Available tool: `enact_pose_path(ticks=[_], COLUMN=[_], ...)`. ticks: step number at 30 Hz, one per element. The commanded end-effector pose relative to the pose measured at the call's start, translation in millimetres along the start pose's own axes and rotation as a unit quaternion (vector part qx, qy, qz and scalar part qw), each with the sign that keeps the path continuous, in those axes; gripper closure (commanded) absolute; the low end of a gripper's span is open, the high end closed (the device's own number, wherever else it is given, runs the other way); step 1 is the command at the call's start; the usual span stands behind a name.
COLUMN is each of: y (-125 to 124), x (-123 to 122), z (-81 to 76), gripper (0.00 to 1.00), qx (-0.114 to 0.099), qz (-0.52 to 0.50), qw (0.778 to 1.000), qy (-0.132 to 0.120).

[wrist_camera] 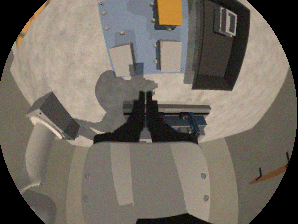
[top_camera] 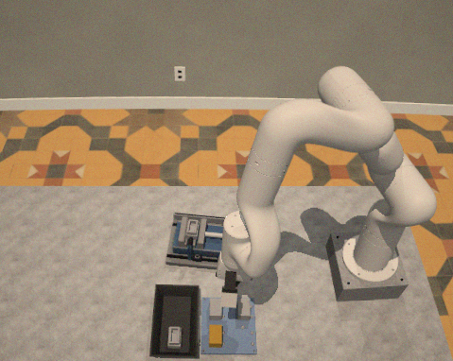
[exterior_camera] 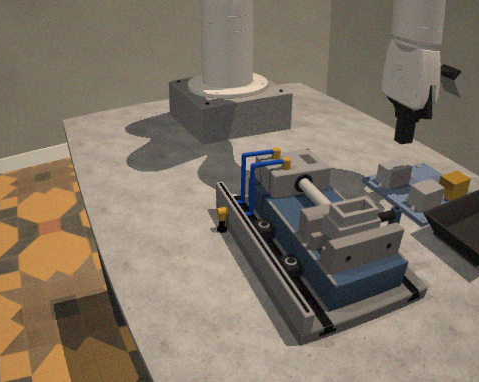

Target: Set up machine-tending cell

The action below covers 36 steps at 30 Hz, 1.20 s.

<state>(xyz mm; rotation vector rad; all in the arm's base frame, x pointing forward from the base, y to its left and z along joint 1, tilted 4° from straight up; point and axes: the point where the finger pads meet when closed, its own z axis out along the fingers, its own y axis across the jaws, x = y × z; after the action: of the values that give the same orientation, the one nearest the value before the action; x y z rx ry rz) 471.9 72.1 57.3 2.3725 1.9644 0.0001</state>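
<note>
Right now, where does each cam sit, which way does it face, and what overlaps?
Top: high, facing the wall, looking down; whole arm, vise, outfeed tray.
Exterior: above the table's near end, before the vise, looking down across to the arm's base; shut gripper hanging.
Wrist: on the wrist, looking down past its shut fingers.
Shared: all show the infeed plate with the brass blank.

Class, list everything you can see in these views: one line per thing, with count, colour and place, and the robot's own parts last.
Vise: one, blue and grey, mid-table.
Finished part in vise: one, grey, pocket up, in the opening.
Outfeed tray: one, dark grey, beside the infeed plate.
Finished part in tray: one, grey, on the tray floor.
Infeed plate: one, light blue, near the table edge.
Aluminium blanks: two, grey, on the plate.
Brass blank: one, yellow, on the plate.
Wall socket: one, white, on the wall.
Arm pedestal: one, grey, on the table.
Arm: one, white.
End effector: one, black, shut, empty, in the air above the table.
</note>
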Motion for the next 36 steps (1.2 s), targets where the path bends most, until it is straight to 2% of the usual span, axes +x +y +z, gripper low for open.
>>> enact_pose_path(ticks=[1,14,16,27,36], y=[0.7,0.7,0.7,0.6,0.6], x=[0.3,0.3,0.3,0.3,0.2], z=[-2.9,-31.3,-31.3,-59.3,-67.2], gripper=[1.00,1.00,1.00,1.00,1.00], qx=[-0.001,-0.001,-0.001,-0.001,-0.001], qz=[0.000,0.000,0.000,0.000,0.000], qw=[1.000,1.000,1.000,1.000,1.000], qy=[0.000,0.000,0.000,0.000,0.000])
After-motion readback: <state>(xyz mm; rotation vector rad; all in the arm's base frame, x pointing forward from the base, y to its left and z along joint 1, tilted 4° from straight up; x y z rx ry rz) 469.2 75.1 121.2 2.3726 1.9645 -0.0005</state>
